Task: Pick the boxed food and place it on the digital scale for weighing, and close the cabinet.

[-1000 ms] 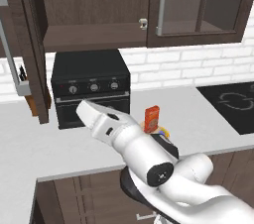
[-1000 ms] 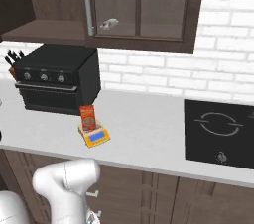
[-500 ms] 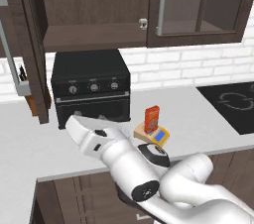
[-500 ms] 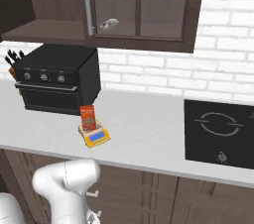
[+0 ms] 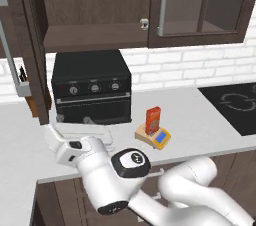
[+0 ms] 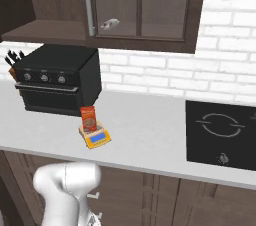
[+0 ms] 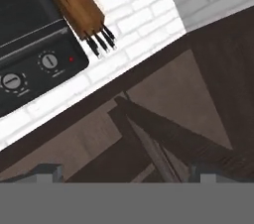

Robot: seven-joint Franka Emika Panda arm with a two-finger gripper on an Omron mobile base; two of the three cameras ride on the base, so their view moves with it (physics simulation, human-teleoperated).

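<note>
The orange-red boxed food stands upright on the yellow digital scale in front of the toaster oven; the carton and scale also show in the right base view. The dark brown cabinet has its left door swung open and its right door shut. My gripper reaches low to the left, just below the open door's bottom edge. In the hand view my gripper is open with its fingertips wide apart, looking up at the door's underside.
A black toaster oven sits at the back of the counter, with a knife block to its left. A black cooktop lies at the right. A small white-grey object rests on the cabinet shelf.
My arm has swung left and down, from above the counter near the scale to under the open cabinet door. The boxed food stays on the scale.
</note>
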